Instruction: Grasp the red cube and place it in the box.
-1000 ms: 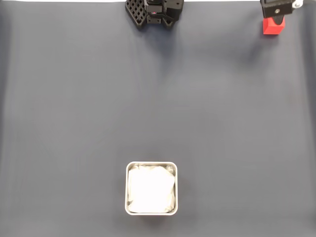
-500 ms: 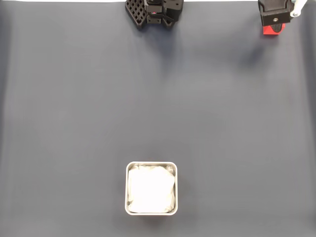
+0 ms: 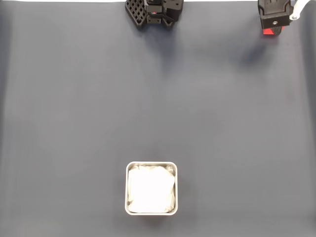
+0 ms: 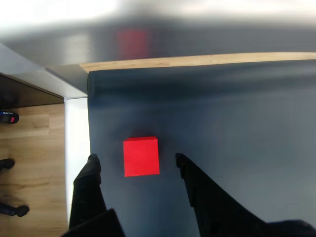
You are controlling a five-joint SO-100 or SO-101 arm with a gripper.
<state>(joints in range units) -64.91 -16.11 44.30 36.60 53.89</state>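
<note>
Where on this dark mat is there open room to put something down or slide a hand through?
The mat lies bare between the arm's base at the top edge and the box near the bottom, and on both sides of the box. The top right corner is crowded: there the open gripper straddles the red cube.

In the fixed view we saw even, soft light on the dark mat [image 3: 158, 108], sharp throughout; white glare washed out the box [image 3: 151, 188] lining. In the wrist view the top was blurred and overexposed; the cube [image 4: 141, 156] was crisp, faintly shadowed.
</note>
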